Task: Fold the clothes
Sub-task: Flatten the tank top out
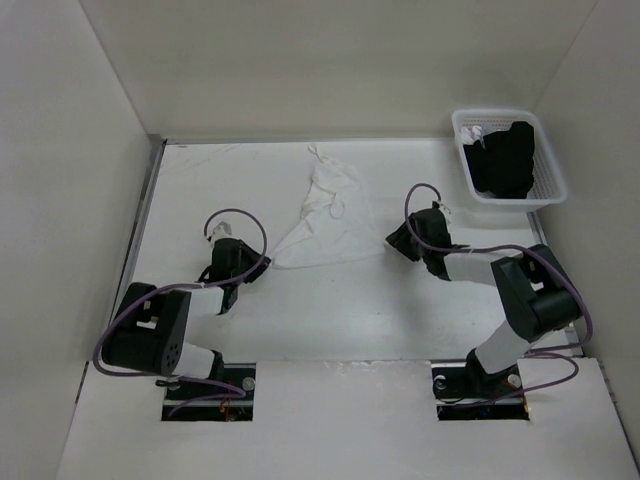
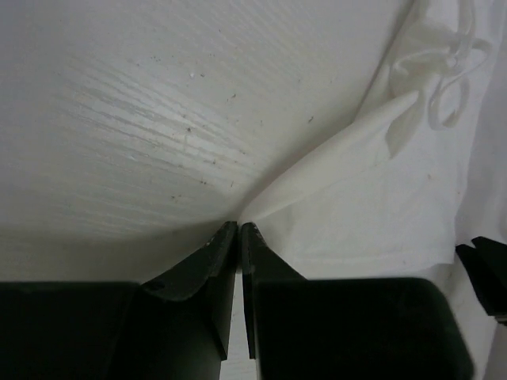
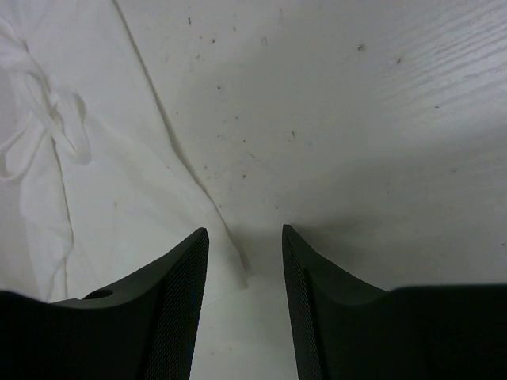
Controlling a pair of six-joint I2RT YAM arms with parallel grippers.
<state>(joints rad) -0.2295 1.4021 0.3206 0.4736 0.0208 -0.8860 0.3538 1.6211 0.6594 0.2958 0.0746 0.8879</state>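
A small white camisole [image 1: 325,215] lies flat near the middle of the tabletop [image 1: 200,190], a bit closer to the far edge. Its narrow end points to the far edge. Its two thin straps [image 1: 320,152] lie in little loops there. The wide end faces the two arms.

The left pincer [image 1: 262,262] is low at the near left corner of the camisole. In the left wrist view, this pincer [image 2: 239,229] has its jaws almost shut, with only a thin line between them. The pointed corner of the camisole [image 2: 356,198] runs right into the tips and looks pinched there. The cloth rises in a soft fold toward that spot. The straps [image 2: 451,95] curl at the top right of this view.

The right pincer [image 1: 392,240] is at the near right corner of the camisole. In the right wrist view, this pincer [image 3: 244,231] has its jaws partly open and holds nothing. The edge of the camisole [image 3: 119,198] ends in a thin tip that lies on the tabletop between the two jaws. The straps [image 3: 47,127] show on the left.

A white basket [image 1: 490,113] sits in the far right corner of the tabletop, well apart from the camisole. A black garment [image 1: 505,160] lies inside it.
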